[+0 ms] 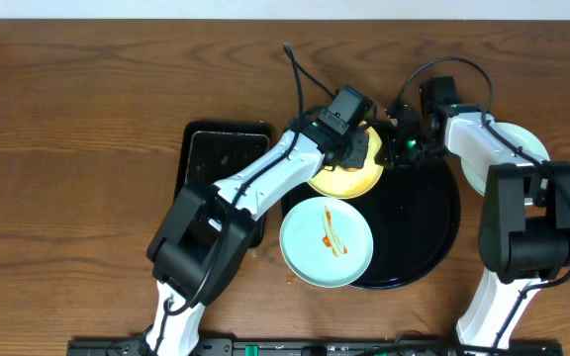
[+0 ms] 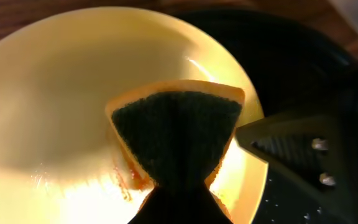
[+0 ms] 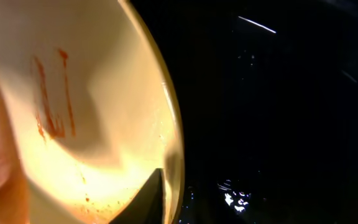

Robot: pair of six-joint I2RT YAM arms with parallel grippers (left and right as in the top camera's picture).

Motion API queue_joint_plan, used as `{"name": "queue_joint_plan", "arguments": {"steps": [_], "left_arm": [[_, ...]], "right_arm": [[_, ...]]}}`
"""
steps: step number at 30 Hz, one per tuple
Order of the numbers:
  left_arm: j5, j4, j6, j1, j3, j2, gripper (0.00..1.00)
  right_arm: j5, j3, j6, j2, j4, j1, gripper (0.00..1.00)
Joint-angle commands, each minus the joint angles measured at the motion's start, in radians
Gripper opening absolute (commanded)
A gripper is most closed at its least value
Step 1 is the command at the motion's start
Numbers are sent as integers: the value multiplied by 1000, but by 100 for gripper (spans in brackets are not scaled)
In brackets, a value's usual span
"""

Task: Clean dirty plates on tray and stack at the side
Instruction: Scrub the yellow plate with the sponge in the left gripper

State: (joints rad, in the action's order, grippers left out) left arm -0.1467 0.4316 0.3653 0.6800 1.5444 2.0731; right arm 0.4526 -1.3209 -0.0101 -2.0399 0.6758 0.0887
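The pale yellow plate (image 1: 346, 178) sits at the back left of the round black tray (image 1: 433, 213). My left gripper (image 1: 357, 146) is shut on an orange sponge with a dark green pad (image 2: 176, 134) and presses it onto the yellow plate (image 2: 61, 93). My right gripper (image 1: 396, 148) is closing on that plate's right rim (image 3: 173, 143); red sauce smears (image 3: 51, 102) show inside it. A mint-blue plate (image 1: 327, 240) with an orange-red smear lies on the tray's front left. A second mint-blue plate (image 1: 511, 148) lies off the tray at the right, partly under my right arm.
A rectangular black sponge tray (image 1: 221, 163) lies on the wooden table to the left of the round tray, partly under my left arm. My right gripper's finger (image 2: 291, 149) shows at the plate's edge in the left wrist view.
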Motion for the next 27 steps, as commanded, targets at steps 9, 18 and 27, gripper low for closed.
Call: {"name": "queue_joint_plan", "arguments": {"steps": [9, 18, 27], "left_arm": [[8, -11, 69, 6, -2, 56, 8], [10, -16, 89, 51, -2, 78, 8], [53, 20, 89, 41, -3, 132, 8]], "right_arm": [[-11, -1, 58, -19, 2, 19, 1], [-11, -1, 59, -19, 6, 19, 1], [-31, -1, 58, -19, 21, 19, 1]]}}
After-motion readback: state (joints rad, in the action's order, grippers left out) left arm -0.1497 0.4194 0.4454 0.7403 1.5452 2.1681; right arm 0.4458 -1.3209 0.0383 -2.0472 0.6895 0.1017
